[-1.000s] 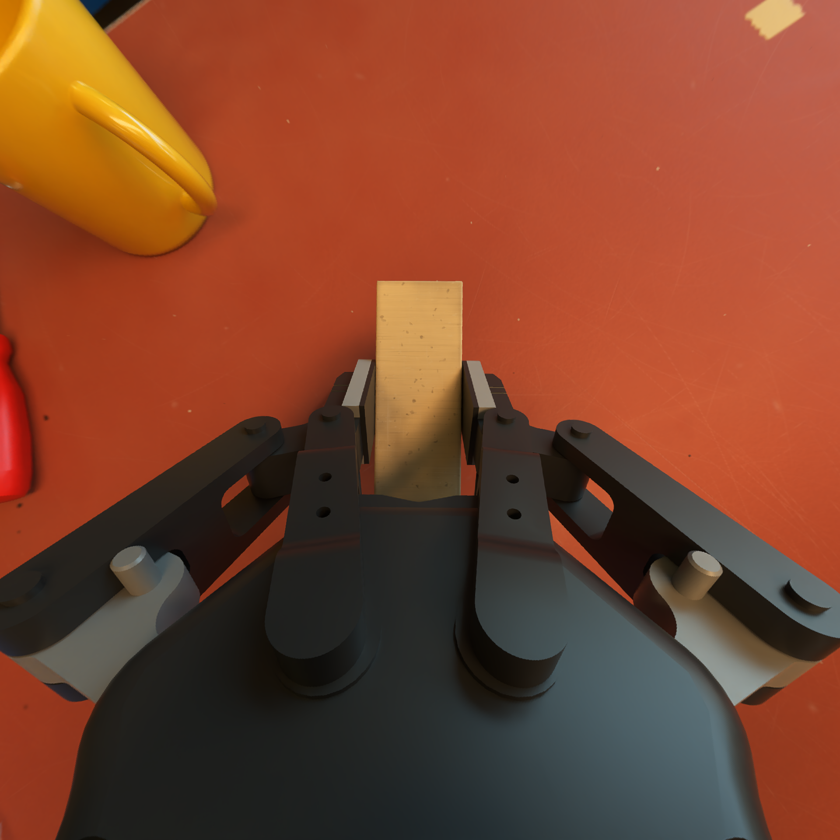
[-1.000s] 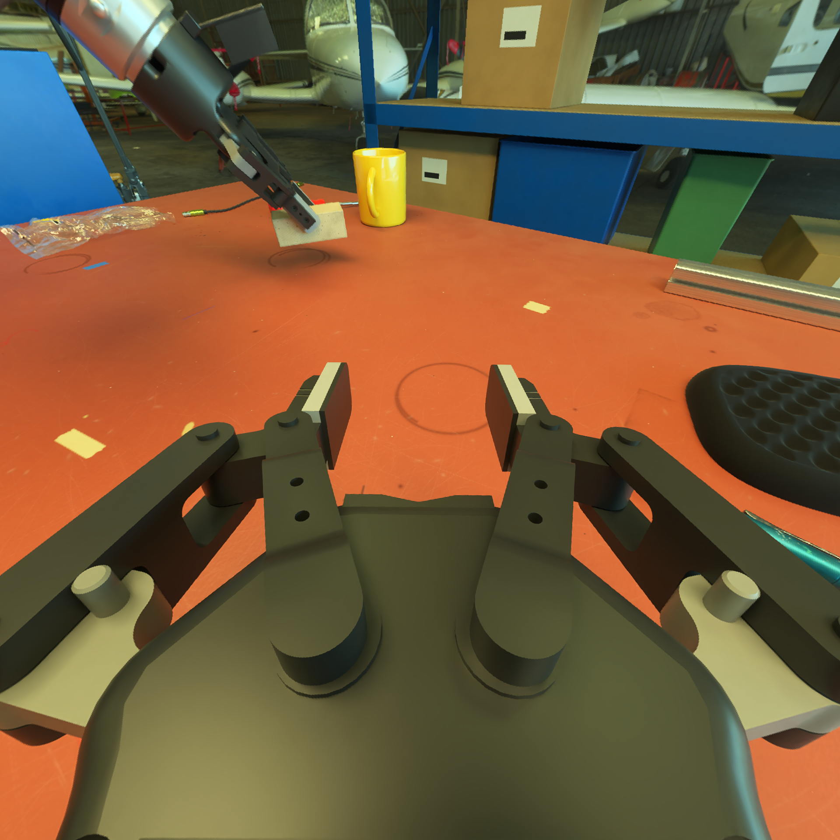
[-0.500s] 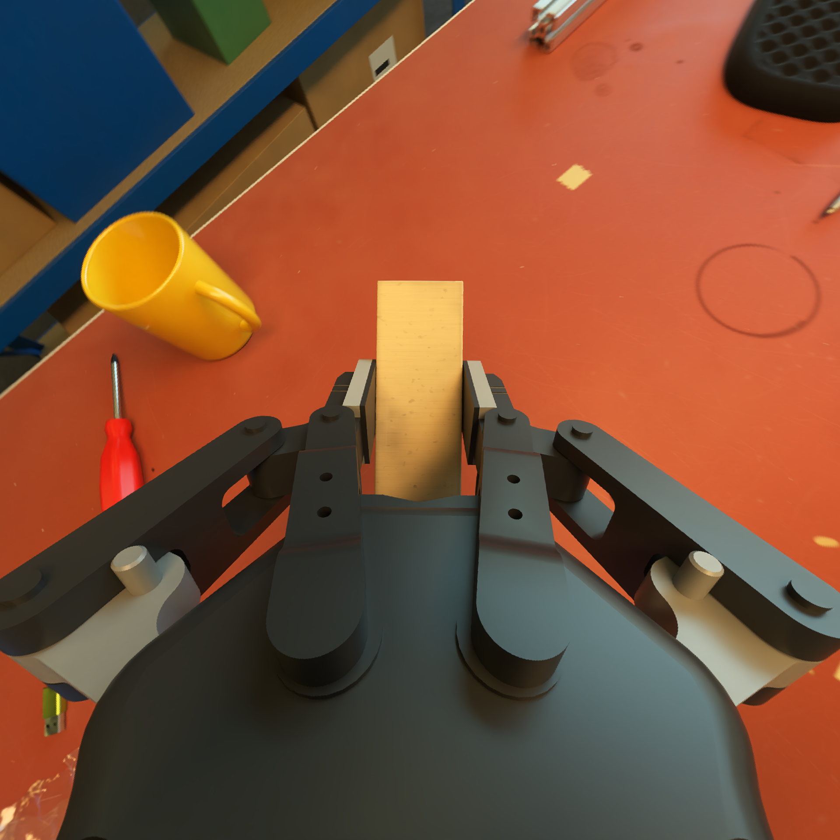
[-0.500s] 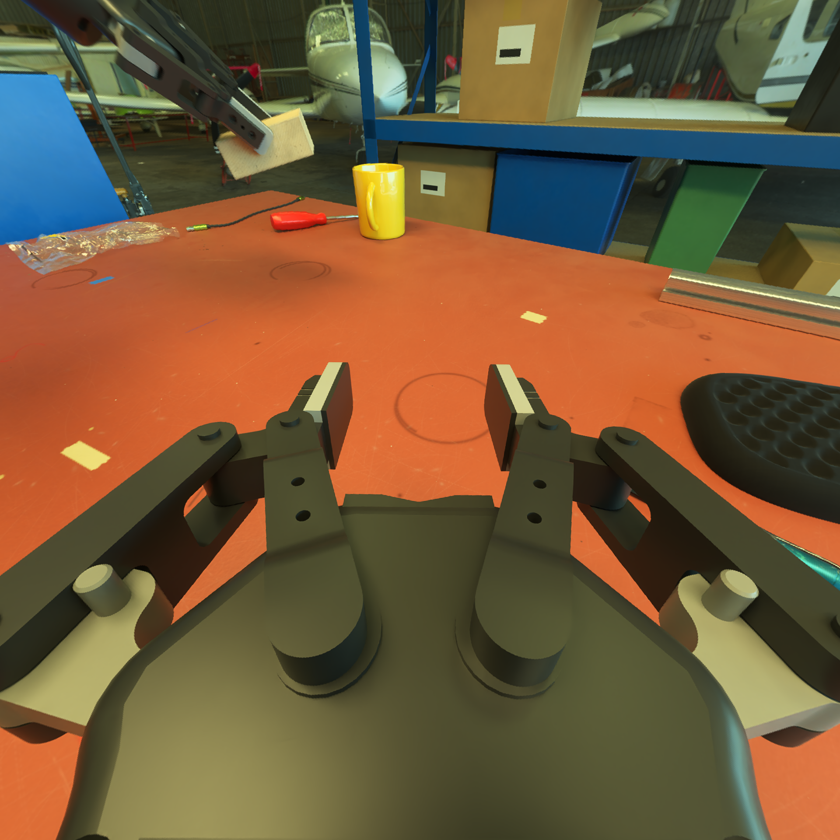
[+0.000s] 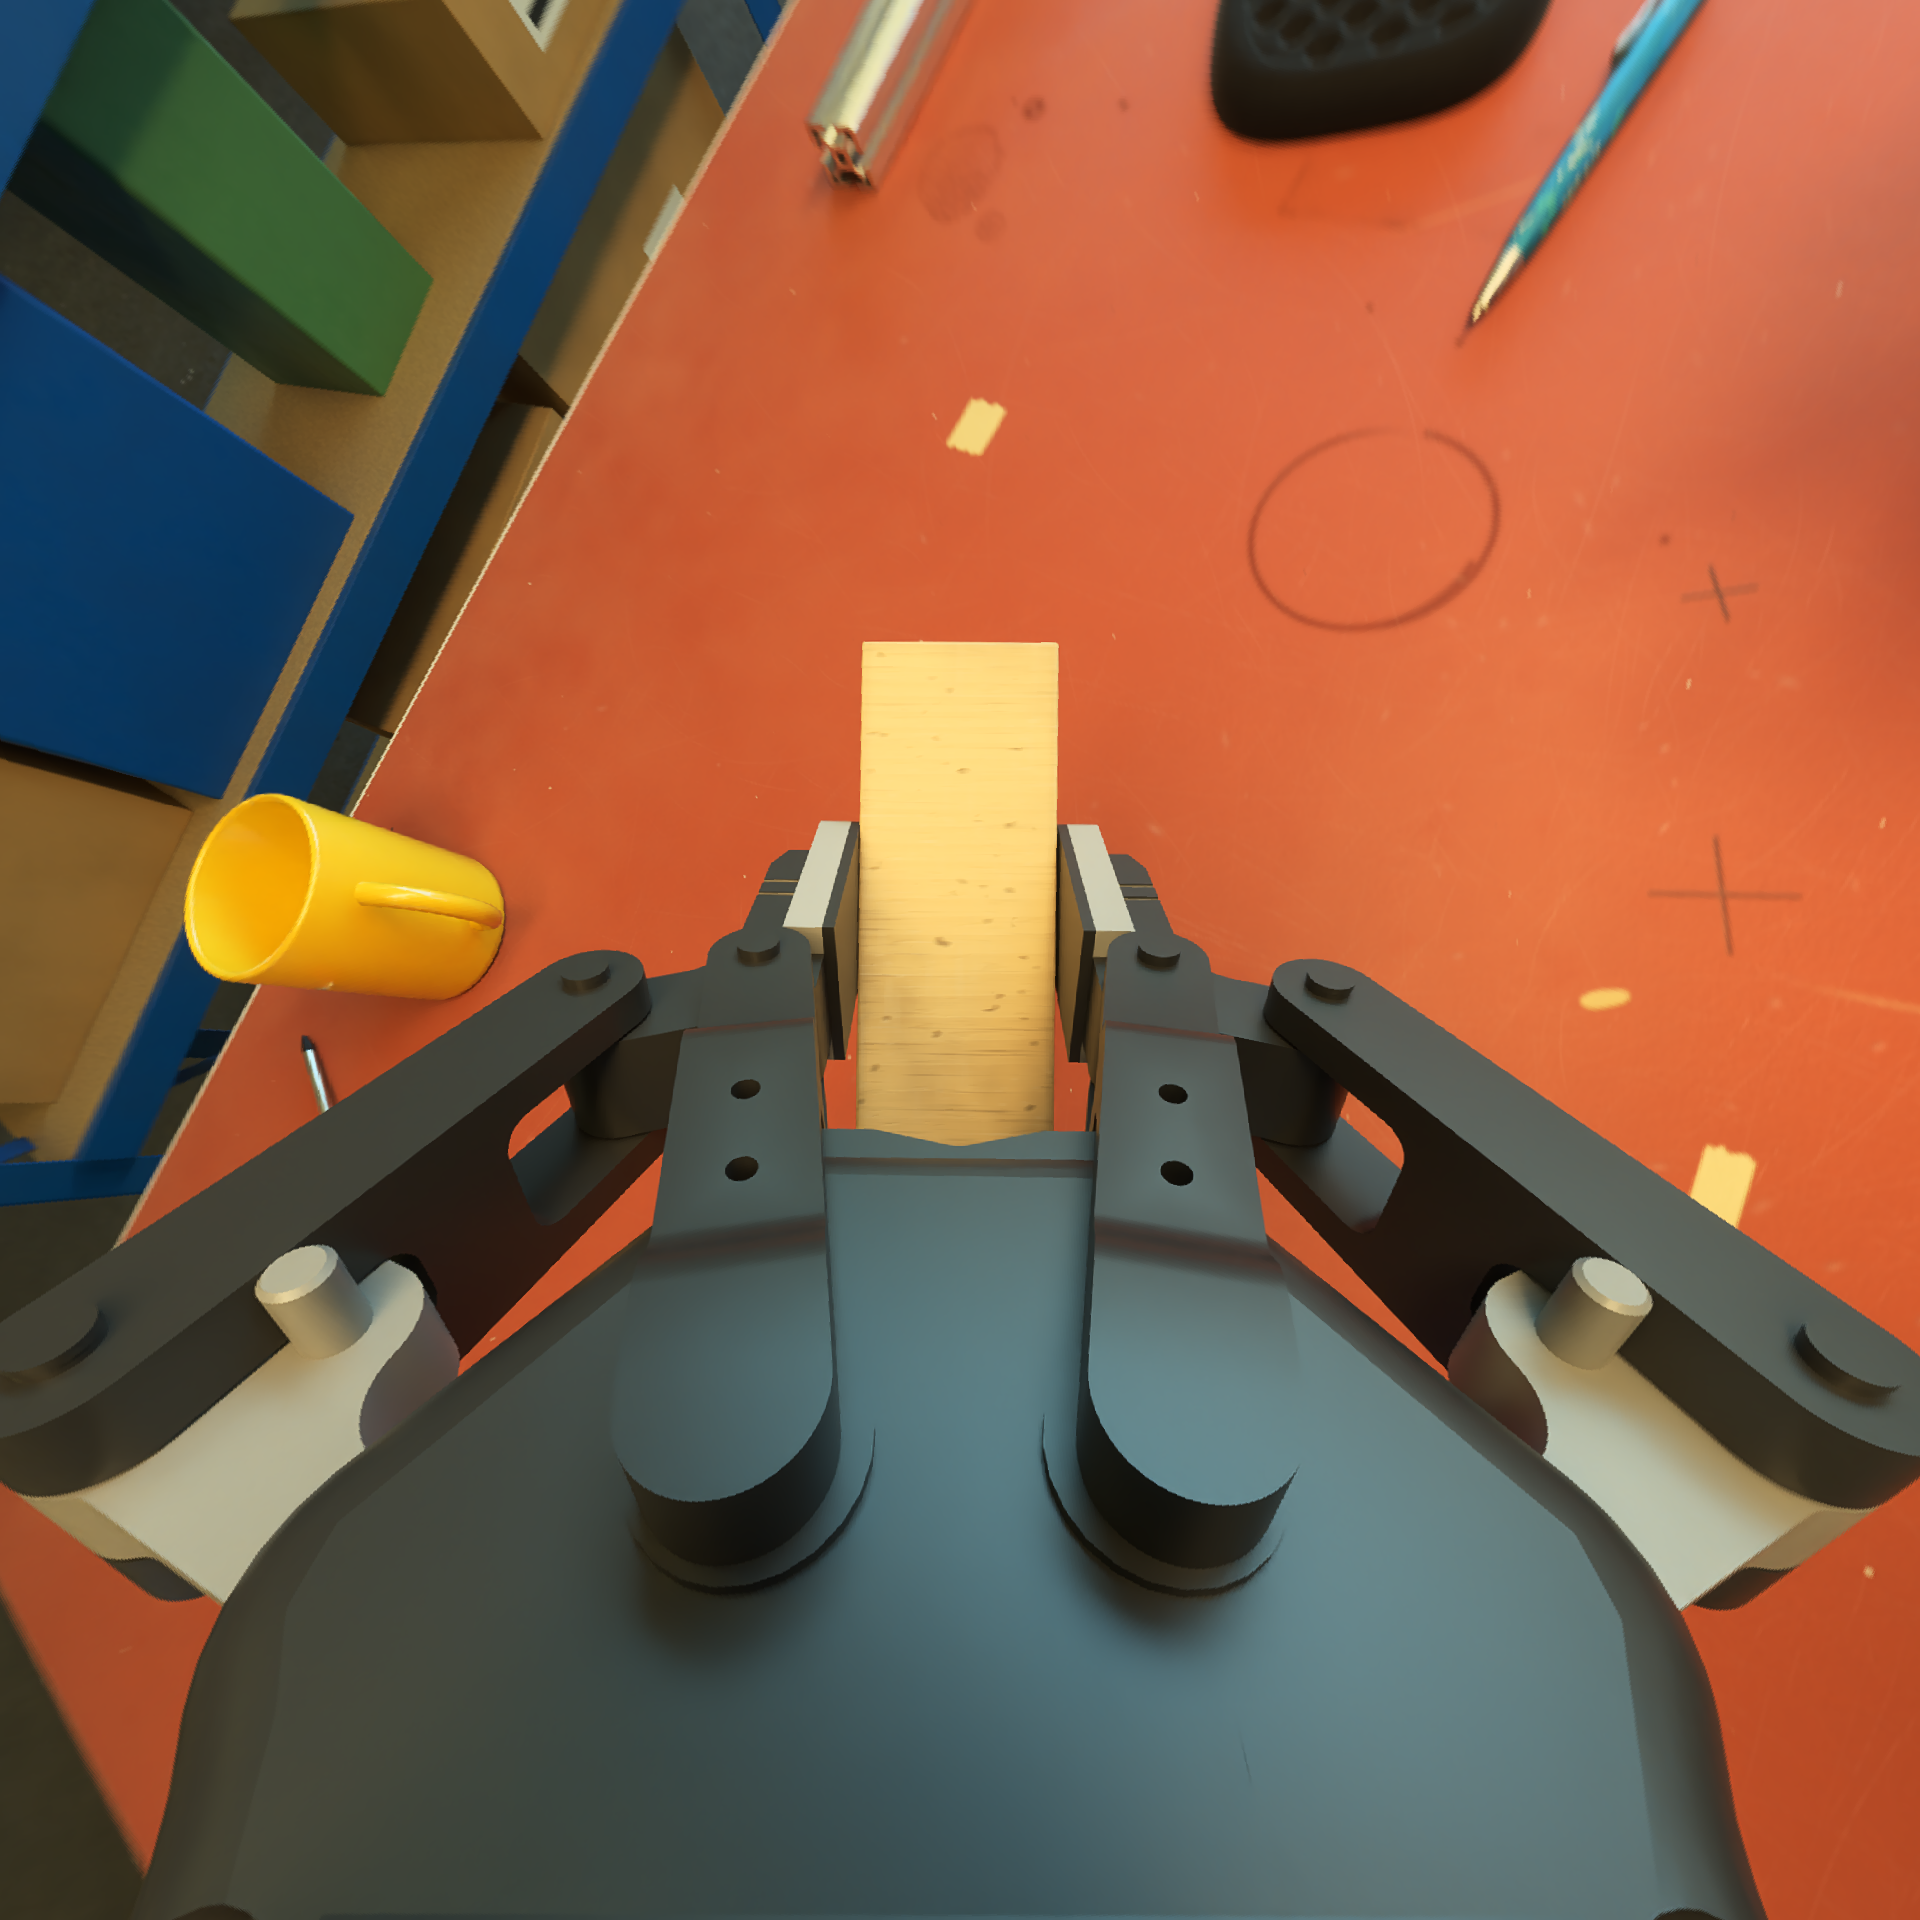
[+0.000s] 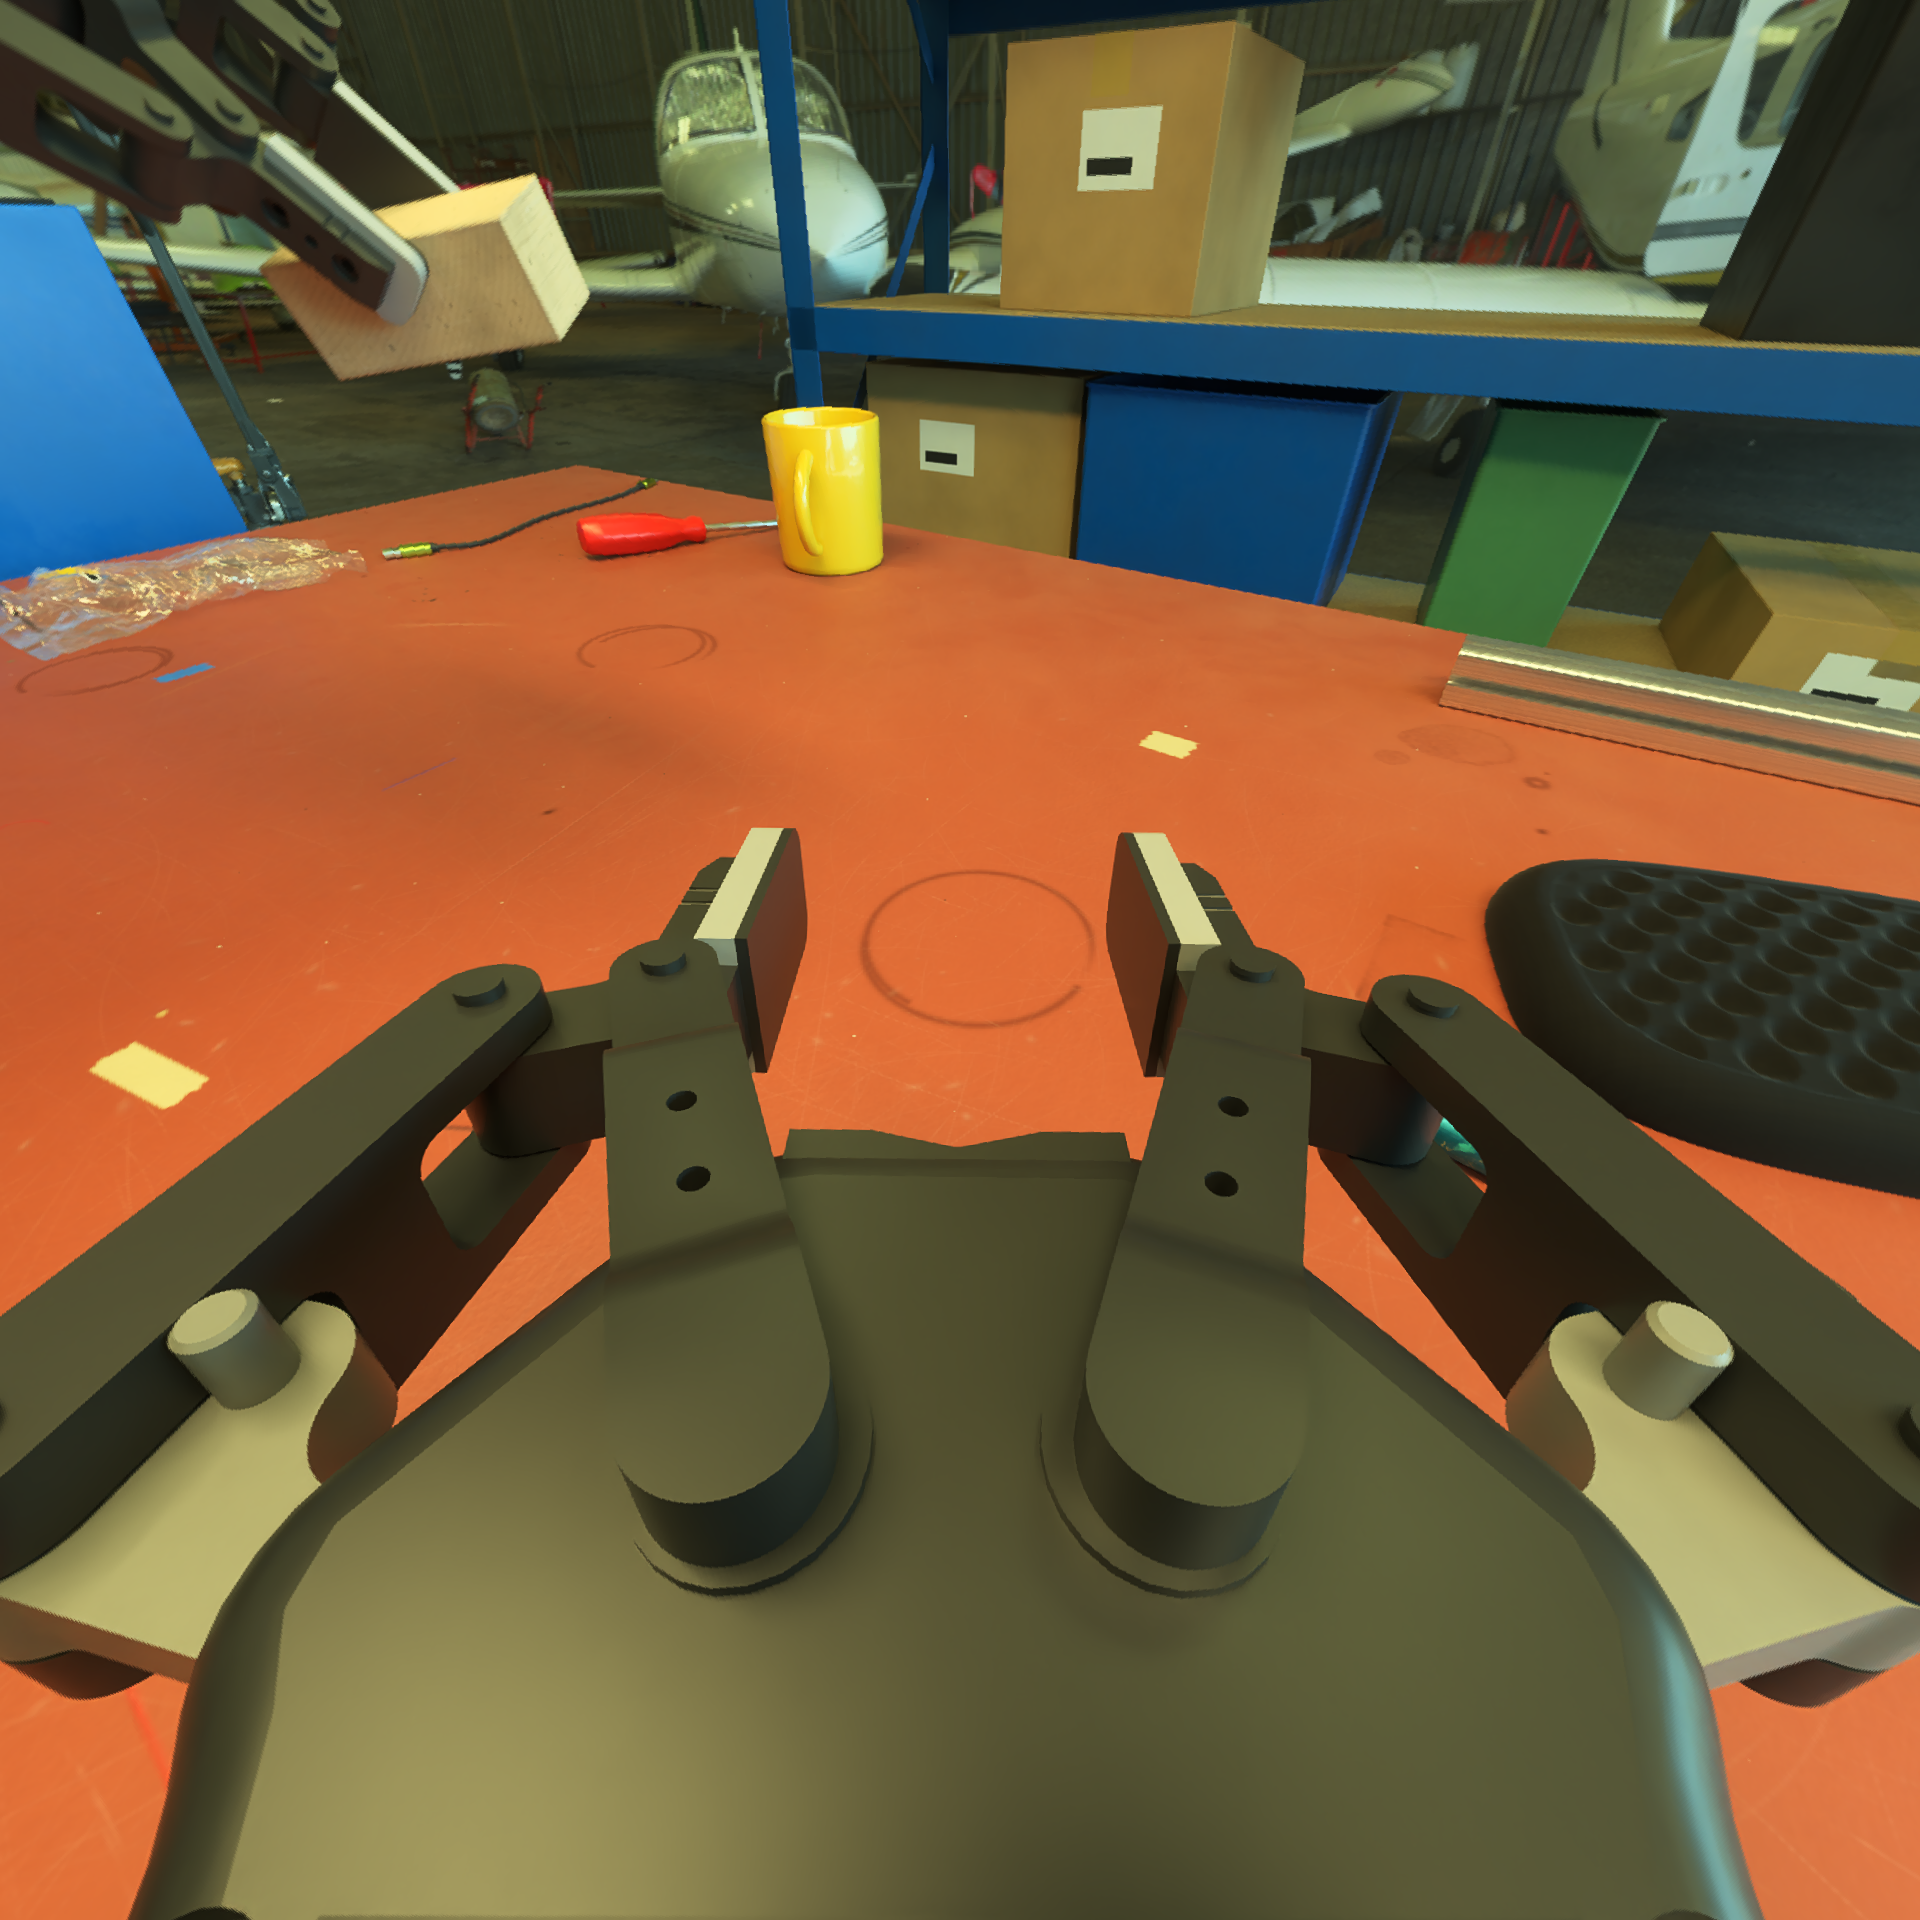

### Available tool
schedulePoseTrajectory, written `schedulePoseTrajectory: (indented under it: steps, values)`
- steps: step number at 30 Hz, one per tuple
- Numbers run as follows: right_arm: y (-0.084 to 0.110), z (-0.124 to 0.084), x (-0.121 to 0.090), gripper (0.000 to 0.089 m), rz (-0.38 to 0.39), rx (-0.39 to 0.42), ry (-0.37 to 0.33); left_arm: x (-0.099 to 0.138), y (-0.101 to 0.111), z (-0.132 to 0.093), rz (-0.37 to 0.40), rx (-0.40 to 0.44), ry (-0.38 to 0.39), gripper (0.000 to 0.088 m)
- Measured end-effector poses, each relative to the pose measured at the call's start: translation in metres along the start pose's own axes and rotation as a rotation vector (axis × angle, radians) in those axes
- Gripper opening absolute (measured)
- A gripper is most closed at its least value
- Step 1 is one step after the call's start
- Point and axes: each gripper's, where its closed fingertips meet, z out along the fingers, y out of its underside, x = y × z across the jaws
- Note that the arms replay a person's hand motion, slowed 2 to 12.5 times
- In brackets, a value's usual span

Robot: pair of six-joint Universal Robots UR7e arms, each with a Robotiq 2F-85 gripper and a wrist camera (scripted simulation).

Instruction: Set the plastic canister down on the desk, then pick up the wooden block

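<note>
Block [image 5: 958, 894] — a pale wooden slab — is clamped between the two pads of the left gripper [image 5: 958, 935] and held in the air well above the orange desk [image 5: 1351, 1039], so the pick-up half of the task looks done. The canister is not visible in either view, so whether it was set down cannot be confirmed from here; no gripper holds it. The right gripper [image 6: 956, 945] hovers low over the desk with its fingers spread apart and nothing between them. The left wrist view looks steeply down: it shows the block's narrow face pinched squarely at its lower part, the yellow mug [image 5: 343, 899] near the desk's edge, a strip of metal rail [image 5: 883, 94], a dark honeycomb pad [image 5: 1361, 62], a teal pen [image 5: 1558, 177] and a drawn ring [image 5: 1371, 530] on the desk. It does not show how high the block is. The right wrist view, looking level across the desk, does — the block [image 6: 468, 281] hangs tilted at upper left, clear of the surface, with the left gripper's fingers [image 6: 353, 260] around it. That view also shows a red screwdriver [image 6: 644, 535] just beside the mug [image 6: 823, 488], a crumpled plastic wrap [image 6: 166, 582], and shelving [image 6: 1351, 343] with boxes behind the desk.
</note>
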Motion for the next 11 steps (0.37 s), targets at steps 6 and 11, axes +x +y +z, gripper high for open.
schedulePoseTrajectory:
  steps: [6, 11]
  values:
    - [0.0, -0.001, 0.004, 0.0527, 0.03, -0.005, 0.006, 0.019, 0.009, 0.005, 0.149, -0.158, -0.009, 0.0319]
    - [0.002, -0.001, 0.005, 0.0534, 0.058, -0.019, 0.0, 0.033, 0.02, 0.009, 0.236, -0.29, 0.018, 0.0319]
